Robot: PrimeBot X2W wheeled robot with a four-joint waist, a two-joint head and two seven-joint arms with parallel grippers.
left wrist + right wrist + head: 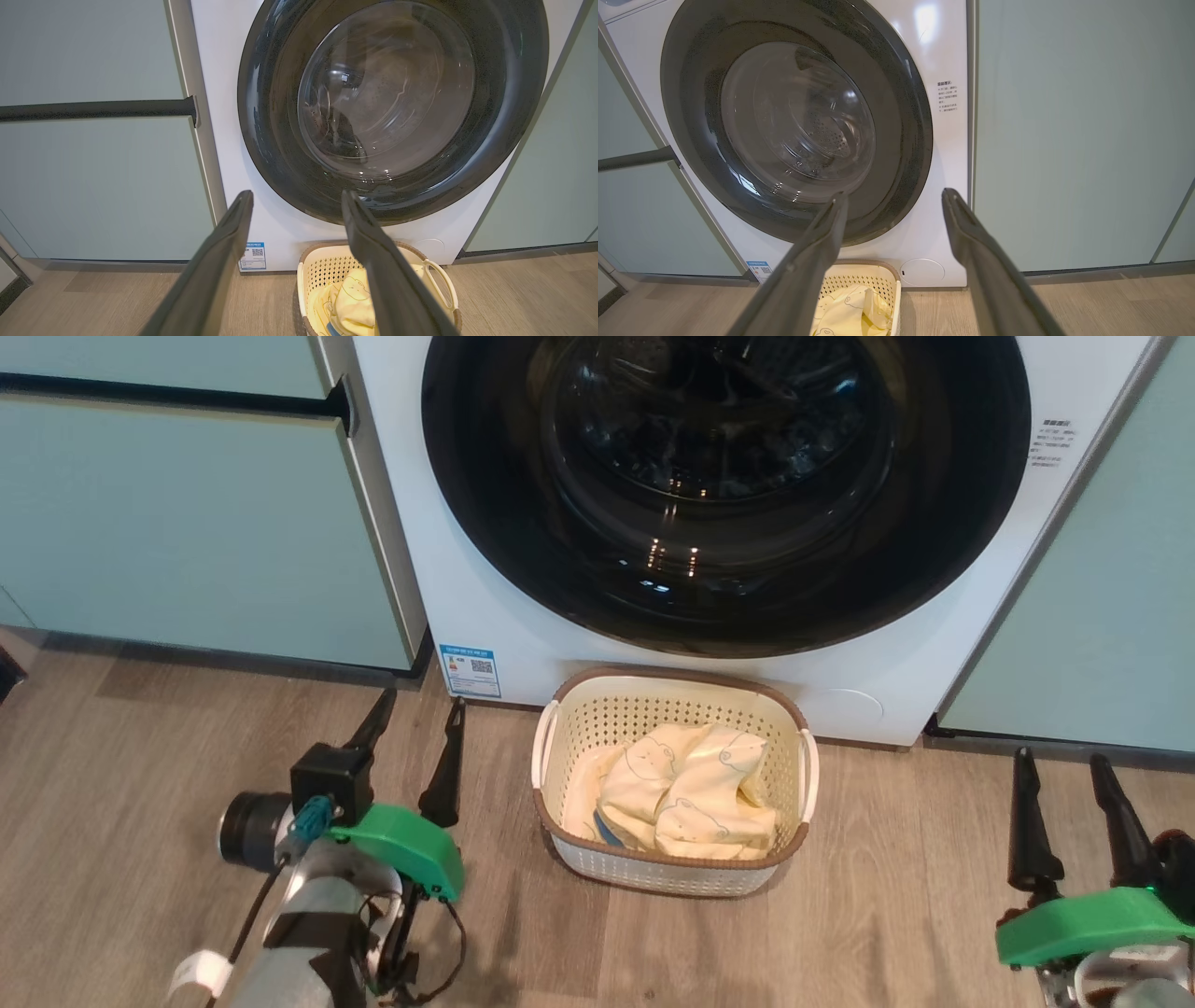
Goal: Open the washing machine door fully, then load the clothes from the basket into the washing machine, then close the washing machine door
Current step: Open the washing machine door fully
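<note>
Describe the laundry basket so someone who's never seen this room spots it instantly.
Find the big white washing machine between pale green cabinets. On the floor below its black round door sits the basket: cream perforated plastic, brown rim, holding yellow clothes.

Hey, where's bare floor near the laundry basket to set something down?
Bare wood floor lies between the basket and the right pincer, and a narrower strip between the left pincer and the basket. Crowded: the basket sits close against the washing machine.
</note>
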